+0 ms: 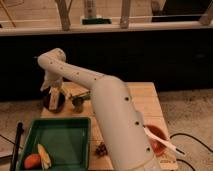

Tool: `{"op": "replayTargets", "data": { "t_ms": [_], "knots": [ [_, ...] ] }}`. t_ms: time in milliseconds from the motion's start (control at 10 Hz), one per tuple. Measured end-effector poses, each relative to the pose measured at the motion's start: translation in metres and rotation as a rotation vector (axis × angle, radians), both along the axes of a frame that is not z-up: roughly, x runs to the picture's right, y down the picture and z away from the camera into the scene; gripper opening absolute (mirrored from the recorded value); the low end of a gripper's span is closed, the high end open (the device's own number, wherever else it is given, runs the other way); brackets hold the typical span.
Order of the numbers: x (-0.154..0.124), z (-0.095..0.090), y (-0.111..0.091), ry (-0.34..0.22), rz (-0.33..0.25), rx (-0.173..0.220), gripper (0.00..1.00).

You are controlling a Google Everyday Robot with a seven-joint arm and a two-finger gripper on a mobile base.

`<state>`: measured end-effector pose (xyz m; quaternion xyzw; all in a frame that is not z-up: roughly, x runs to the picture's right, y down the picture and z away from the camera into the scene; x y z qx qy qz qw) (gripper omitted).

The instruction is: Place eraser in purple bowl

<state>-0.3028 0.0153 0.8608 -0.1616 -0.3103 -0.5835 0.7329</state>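
Eraser is upright under the gripper, which looks open. The gripper is directly over the purple bowl at the back left of the table. Can't tell if the eraser's lower end touches the bowl's inside. Metal cup is just beside the bowl, and the green tray is in front. Judging progress: pickup, carry and release at the bowl look done. Pulling the arm clear is left. Late stage, not finished.
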Motion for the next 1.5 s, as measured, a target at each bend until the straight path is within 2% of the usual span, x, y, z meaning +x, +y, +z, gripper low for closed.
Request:
{"op": "replayTargets", "data": {
  "t_ms": [600, 1500],
  "knots": [
    [-0.0014, -0.0007, -0.0104, 0.021, 0.037, 0.004, 0.8],
    [-0.0026, -0.0007, -0.0101, 0.022, 0.036, 0.004, 0.8]
  ]
}}
